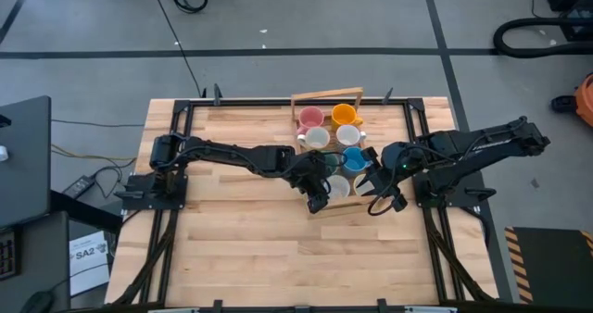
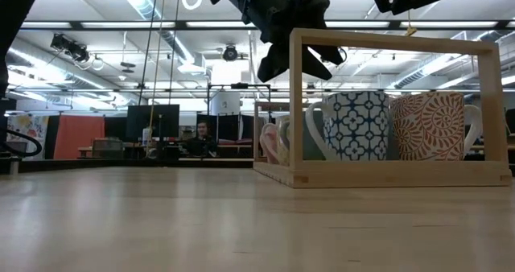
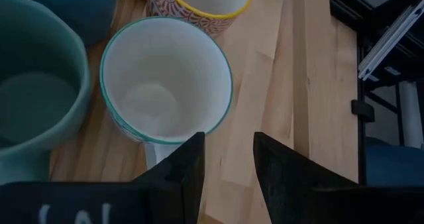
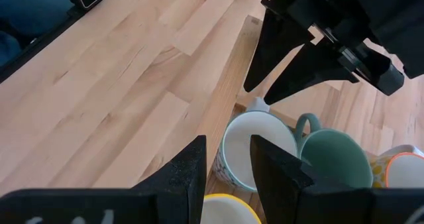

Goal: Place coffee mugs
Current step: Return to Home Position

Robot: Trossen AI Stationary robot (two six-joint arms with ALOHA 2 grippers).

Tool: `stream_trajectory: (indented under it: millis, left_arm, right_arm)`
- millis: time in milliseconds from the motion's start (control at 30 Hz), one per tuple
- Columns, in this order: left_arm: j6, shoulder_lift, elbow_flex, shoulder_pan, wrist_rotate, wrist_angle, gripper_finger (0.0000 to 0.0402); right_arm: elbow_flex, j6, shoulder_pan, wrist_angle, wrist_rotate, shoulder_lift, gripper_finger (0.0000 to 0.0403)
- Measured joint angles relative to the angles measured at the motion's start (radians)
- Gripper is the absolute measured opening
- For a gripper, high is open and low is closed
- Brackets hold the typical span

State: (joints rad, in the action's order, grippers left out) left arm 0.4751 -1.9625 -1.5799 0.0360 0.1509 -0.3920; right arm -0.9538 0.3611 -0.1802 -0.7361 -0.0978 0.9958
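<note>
A wooden tray (image 1: pixel 295 101) on the table's far right half holds several coffee mugs, among them pink (image 1: pixel 309 120), orange (image 1: pixel 346 115), blue (image 1: pixel 354 158) and green (image 3: pixel 33 98). A white mug with a teal rim (image 3: pixel 165 78) stands upright at the tray's near left corner, beside the green one. My left gripper (image 3: pixel 228 161) hangs open just above that mug's handle (image 4: pixel 258 105), with nothing between its fingers. My right gripper (image 4: pixel 228 164) hovers open above the tray's near right corner, also with nothing between its fingers. My left gripper points slanting down from the table's left over the white mug's handle (image 3: pixel 152 154). Its fingertips (image 4: pixel 255 85) end above the handle, and they do not touch it. The mug stands on the tray floor.
The tray has a raised wooden frame (image 2: pixel 394 37) at its near end, close beside both grippers. Mugs with a blue pattern (image 2: pixel 358 127) and a red pattern (image 2: pixel 430 127) stand under it. Bare wood table (image 1: pixel 241 248) lies near and left of the tray.
</note>
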Motion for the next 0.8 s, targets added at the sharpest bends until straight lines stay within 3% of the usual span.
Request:
stream_trajectory:
  millis: [433,700,800]
  left_arm:
    - [0.001,0.000,0.000,0.000,-0.015,0.009,0.0134]
    - [-0.006,0.000,0.000,0.000,-0.112,0.157,0.0134]
    - [-0.075,0.000,0.000,0.000,-0.153,0.238,0.0134]
  right_arm:
    - [0.000,0.000,0.000,0.000,0.000,0.000,0.0123]
    - [0.000,0.000,0.000,0.022,0.000,0.000,0.0123]
    - [0.000,0.000,0.000,0.072,0.000,0.000,0.0123]
